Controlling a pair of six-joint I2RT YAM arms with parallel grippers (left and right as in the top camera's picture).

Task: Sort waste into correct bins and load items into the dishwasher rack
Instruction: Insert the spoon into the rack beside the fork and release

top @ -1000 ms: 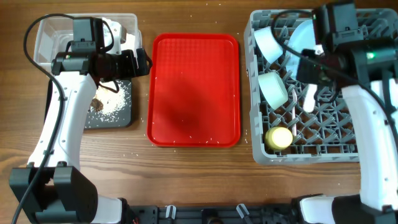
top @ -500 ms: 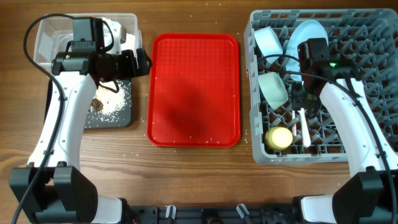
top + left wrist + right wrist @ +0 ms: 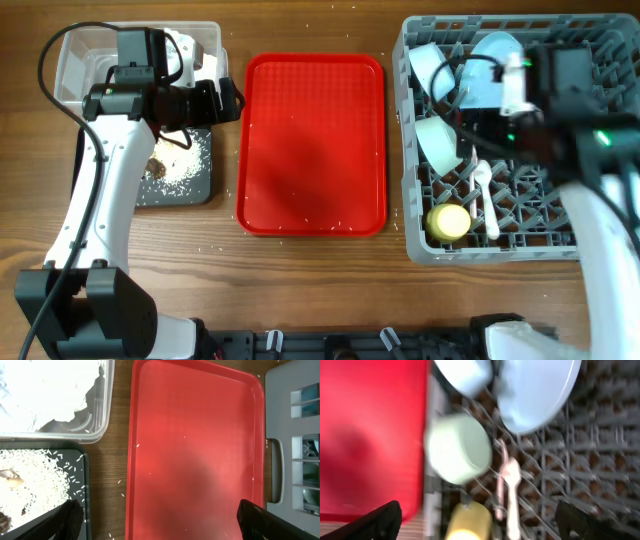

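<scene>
The grey dishwasher rack (image 3: 420, 250) holds the pale blue plate (image 3: 488, 62), two pale bowls (image 3: 432, 70) (image 3: 438, 142), the yellow cup (image 3: 449, 221) and a white spoon (image 3: 484, 178). My right gripper (image 3: 490, 125) hangs above them, open and empty. The right wrist view shows its dark fingers (image 3: 380, 520) far apart over cup (image 3: 470, 522), spoon (image 3: 511, 485) and bowl (image 3: 460, 447). My left gripper (image 3: 232, 100) is open and empty by the clear tub (image 3: 70, 60) and the black tray (image 3: 200, 185). A white napkin (image 3: 45, 390) lies in the tub, rice (image 3: 35, 475) in the black tray.
The flat red serving tray (image 3: 310, 140) lies between the bins and the rack, with a few rice grains on it. More grains dot the wooden table (image 3: 220, 250). The right half of the rack (image 3: 560, 215) has bare pegs.
My right gripper has opened and let go of a white utensil, which now lies in the rack. The right arm has lifted away from it. The left arm has not moved.
</scene>
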